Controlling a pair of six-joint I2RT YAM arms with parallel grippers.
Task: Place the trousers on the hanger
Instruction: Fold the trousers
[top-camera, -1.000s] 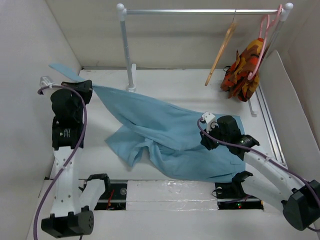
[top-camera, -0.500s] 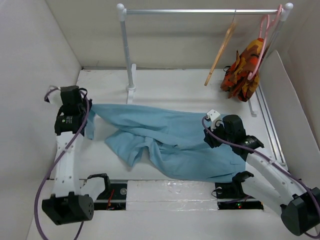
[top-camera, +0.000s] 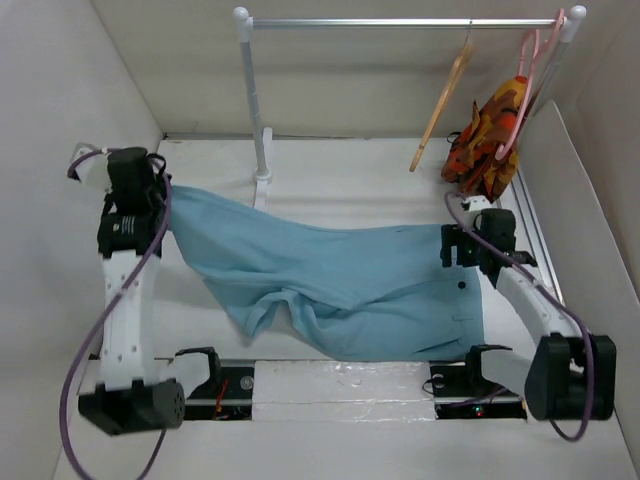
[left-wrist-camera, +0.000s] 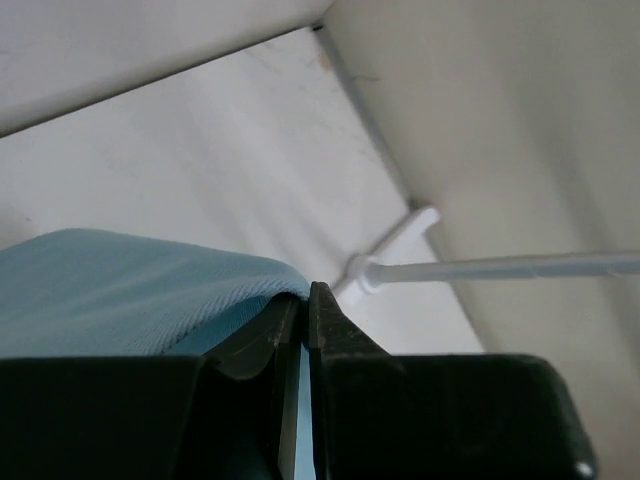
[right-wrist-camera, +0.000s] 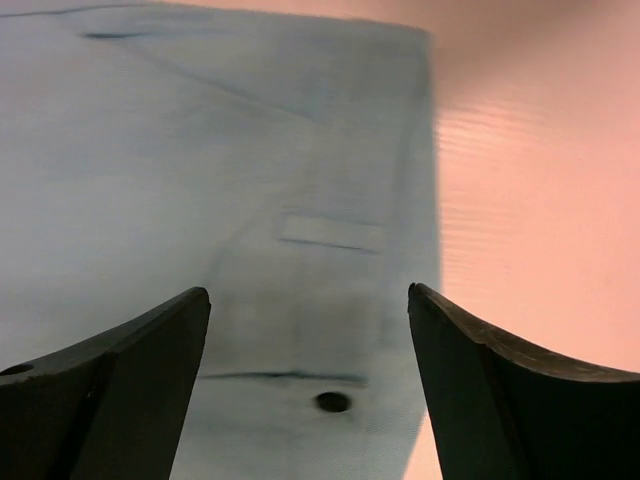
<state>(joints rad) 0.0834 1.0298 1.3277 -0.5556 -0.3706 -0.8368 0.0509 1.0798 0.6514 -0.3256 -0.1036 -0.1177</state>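
Note:
The light blue trousers (top-camera: 350, 280) lie stretched across the table, waistband to the right with its dark button (top-camera: 461, 286). My left gripper (top-camera: 160, 192) holds one leg end raised at the far left; in the left wrist view its jaws (left-wrist-camera: 305, 295) are shut on the blue cloth (left-wrist-camera: 130, 290). My right gripper (top-camera: 462, 255) hovers open over the waistband; in the right wrist view it (right-wrist-camera: 308, 292) is spread wide above the cloth, with the button (right-wrist-camera: 333, 402) between the fingers and nothing held. The tan wooden hanger (top-camera: 443, 100) hangs on the rail at the back right.
A pink hanger (top-camera: 530, 70) carrying an orange patterned garment (top-camera: 490, 135) hangs at the rail's right end. The rail (top-camera: 400, 22) stands on a white post (top-camera: 255, 100) behind the trousers. White walls close in on the left, back and right.
My right gripper has opened, let go of the trousers and shifted right to the waistband end. The left gripper moved the leg end a little lower, and the cloth now lies straighter.

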